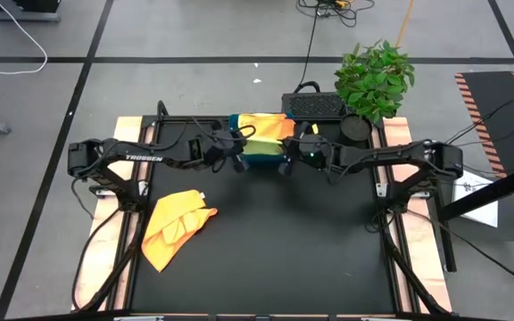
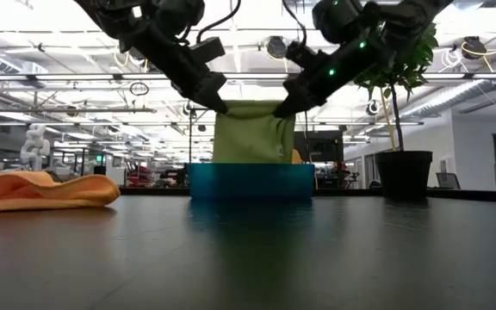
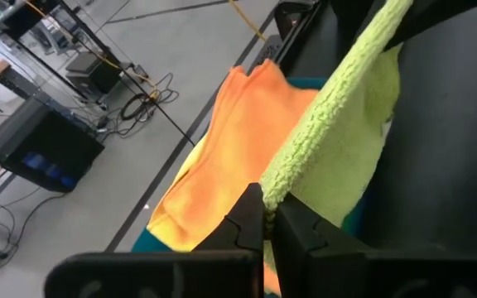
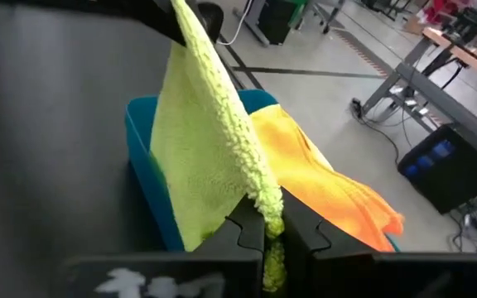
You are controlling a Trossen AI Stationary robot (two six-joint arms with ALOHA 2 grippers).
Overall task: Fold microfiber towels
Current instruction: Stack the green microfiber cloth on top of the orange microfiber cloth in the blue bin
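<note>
A lime green microfiber towel [image 2: 252, 131] hangs between my two grippers over the blue tray [image 2: 250, 182] at the table's far middle. My left gripper [image 2: 220, 105] is shut on its upper left corner and my right gripper [image 2: 282, 108] on its upper right corner. The towel's lower end drops behind the tray's near wall. An orange and yellow towel [image 3: 222, 157] lies in the tray and droops over its far rim. Another orange towel [image 1: 177, 227] lies crumpled on the table at the near left. My left gripper pinches the green towel's upper corner [image 3: 278, 184] between its two fingers, slanting down from the table's left. The upper edge [image 3: 338, 83] runs straight to the other gripper, and the cloth hangs below it. Whether it has one layer or several I cannot tell. My right gripper pinches the opposite upper corner [image 4: 265, 205] between its two fingers, slanting down from the table's right. A tuft of cloth [image 4: 272, 257] shows between the fingers. The towel hangs from the edge [image 4: 214, 74] down toward the tray.
A potted plant [image 1: 373, 80] and a flat black box [image 1: 313, 105] stand at the far right, close behind my right arm. The black tabletop [image 1: 284, 259] stretches bare toward the near edge, right of the orange towel.
</note>
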